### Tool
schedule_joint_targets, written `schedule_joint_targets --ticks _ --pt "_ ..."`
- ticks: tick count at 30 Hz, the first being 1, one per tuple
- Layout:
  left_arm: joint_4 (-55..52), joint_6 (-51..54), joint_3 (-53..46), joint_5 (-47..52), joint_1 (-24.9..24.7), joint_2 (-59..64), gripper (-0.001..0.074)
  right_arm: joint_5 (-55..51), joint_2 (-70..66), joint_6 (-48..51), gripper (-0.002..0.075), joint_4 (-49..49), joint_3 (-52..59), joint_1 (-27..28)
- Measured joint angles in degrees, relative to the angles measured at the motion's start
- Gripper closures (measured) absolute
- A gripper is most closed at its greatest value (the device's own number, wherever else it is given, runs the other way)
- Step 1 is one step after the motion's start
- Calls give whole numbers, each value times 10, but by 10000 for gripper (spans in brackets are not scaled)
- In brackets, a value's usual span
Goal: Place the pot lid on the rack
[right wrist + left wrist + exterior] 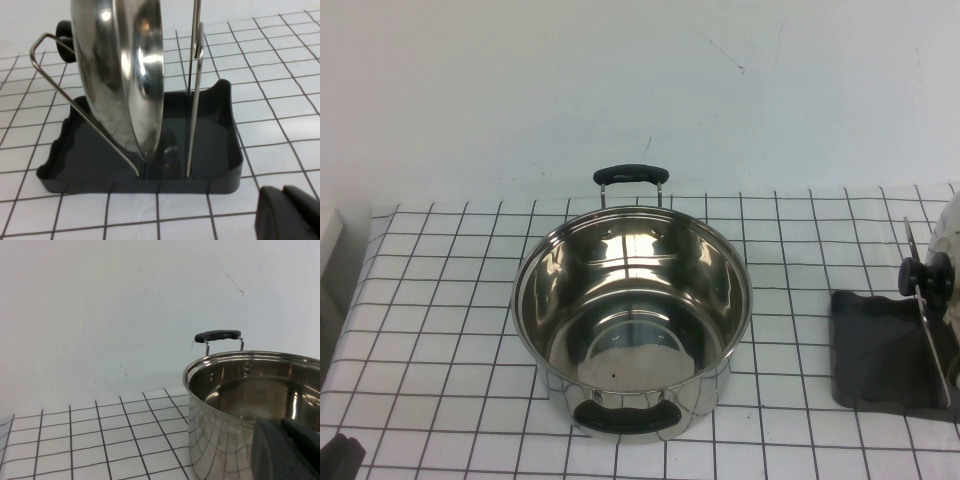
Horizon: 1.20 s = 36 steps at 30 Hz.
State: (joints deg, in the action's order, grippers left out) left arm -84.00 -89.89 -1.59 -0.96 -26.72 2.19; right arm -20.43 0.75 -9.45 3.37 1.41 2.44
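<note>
Pot lid (947,262) stands on edge in the rack (880,350) at my high view's right edge, right of the pot (632,310). My left wrist view shows the left gripper (287,450) beside the pot; grip unclear. Right wrist: right gripper (290,212) near the rack, holding nothing; I can't tell its opening.

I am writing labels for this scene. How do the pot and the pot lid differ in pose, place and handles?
The pot sits upright and open at the table's middle; the pot lid stands on edge in the rack, at the right. The pot has two black loop handles; the lid has one black knob. Both are shiny steel. Left gripper is beside the pot, right gripper before the rack; neither holds anything.
</note>
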Motion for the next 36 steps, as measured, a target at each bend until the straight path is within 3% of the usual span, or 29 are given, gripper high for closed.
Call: schedule_joint_targets --ticks 4,7,12,14,17,25,31,34,36 --pt "40 -1 0 0 0 0 737 0 0 0 728 0 0 0" --pt "230 32 0 43 2 -2 737 0 0 0 728 0 0 0" --pt "437 282 0 155 16 -25 737 0 0 0 728 0 0 0" --pt "470 392 0 176 25 -28 737 -1 0 0 728 0 0 0" --pt "491 456 0 204 48 -29 737 -1 0 3 728 0 0 0" --pt "503 479 0 214 155 -29 737 -1 0 9 728 0 0 0" --pt "526 492 0 208 170 -29 737 -1 0 9 728 0 0 0" --pt "633 593 1 209 170 -29 737 -1 0 9 728 0 0 0" --pt "731 732 3 209 171 -29 737 -1 0 9 728 0 0 0"
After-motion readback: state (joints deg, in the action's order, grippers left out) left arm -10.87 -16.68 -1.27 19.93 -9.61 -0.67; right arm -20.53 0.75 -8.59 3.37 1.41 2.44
